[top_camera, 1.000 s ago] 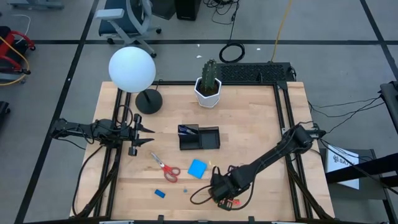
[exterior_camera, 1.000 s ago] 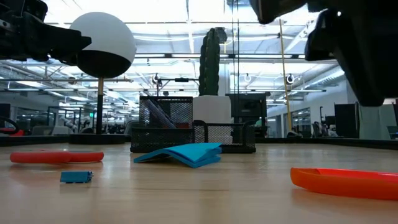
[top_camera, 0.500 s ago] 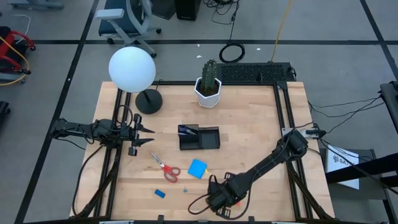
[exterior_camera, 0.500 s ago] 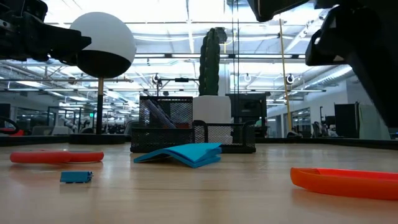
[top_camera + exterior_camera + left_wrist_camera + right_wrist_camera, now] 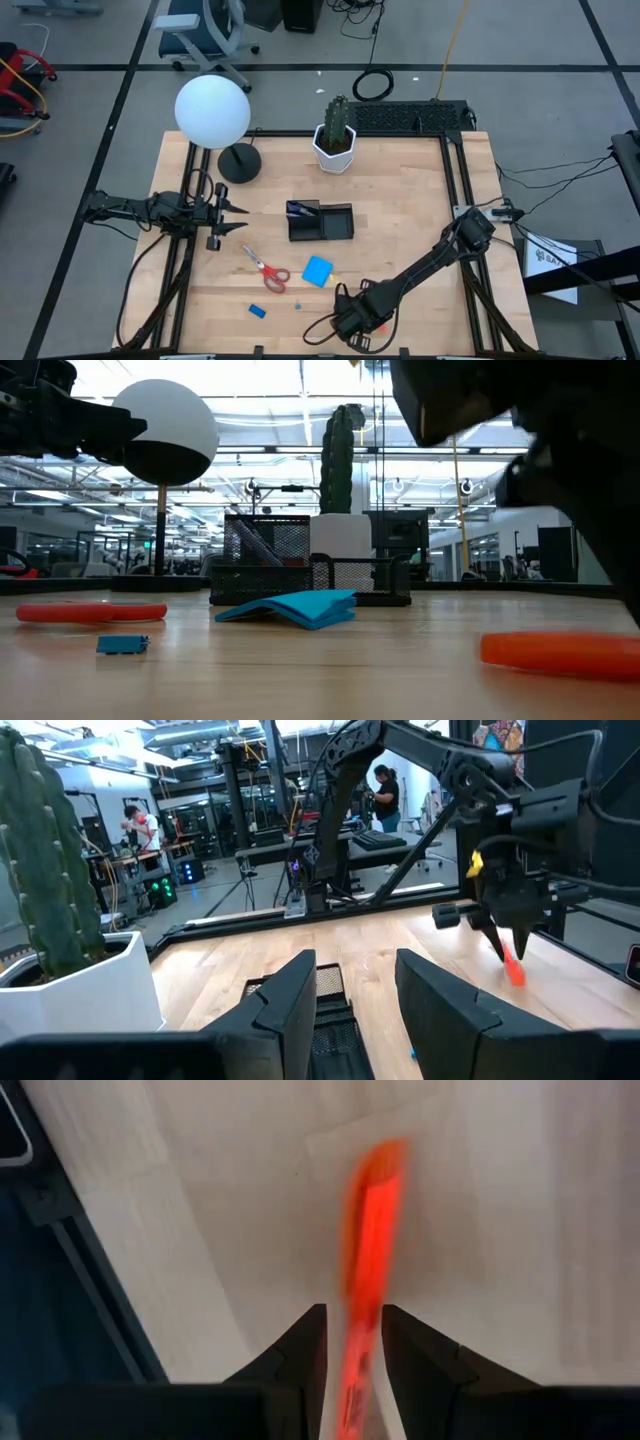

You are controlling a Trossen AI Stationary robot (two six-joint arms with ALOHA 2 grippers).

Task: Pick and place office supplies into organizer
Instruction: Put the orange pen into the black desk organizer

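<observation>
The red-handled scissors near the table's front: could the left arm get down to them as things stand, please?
Probably yes. The left gripper hovers open well above the table's left side, and the scissors lie on bare wood close in front of it. Nothing stands between them; the right gripper is busy with the orange pen, well clear.

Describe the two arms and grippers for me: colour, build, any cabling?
Both arms are dark, slim and jointed. The left gripper ends in two pointed black fingers, wedge-shaped up close. The right gripper is black too, with black cables looping beside both arms.
</observation>
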